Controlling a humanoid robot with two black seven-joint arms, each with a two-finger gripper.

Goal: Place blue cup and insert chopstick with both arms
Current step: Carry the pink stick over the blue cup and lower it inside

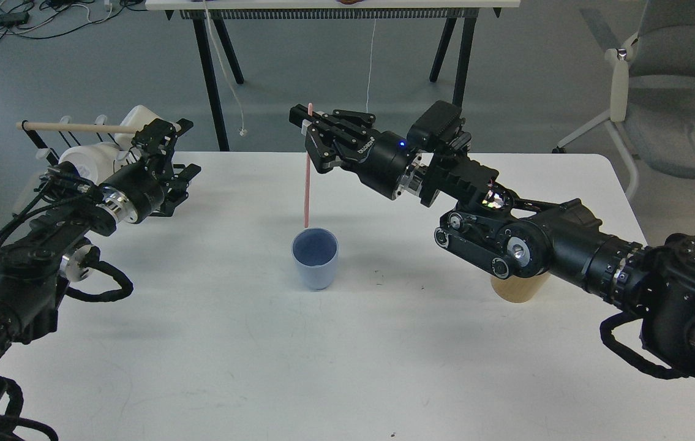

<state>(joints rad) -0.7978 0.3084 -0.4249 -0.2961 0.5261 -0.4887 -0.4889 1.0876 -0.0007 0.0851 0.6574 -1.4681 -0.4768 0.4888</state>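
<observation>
Cup (315, 264): blue, upright on the table (347, 367), below the right pincer.
Chopstick (307, 177): pink, 1 only, hanging near-vertical from the right pincer, lower tip just above the cup's rim.
Right pincer (305, 130): closed on the chopstick's upper end.
Left pincer (166, 153): well left of the cup, over the table's edge, fingers spread, holding nothing.
Wooden holder (515, 288): behind the right arm, mostly hidden.

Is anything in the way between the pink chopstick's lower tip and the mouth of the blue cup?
Nothing visible. The right gripper holds the pink chopstick near upright, its lower tip just above the far rim of the blue cup. The cup's mouth is open and looks empty. The wooden cup stands off to the right, under the right arm.
</observation>
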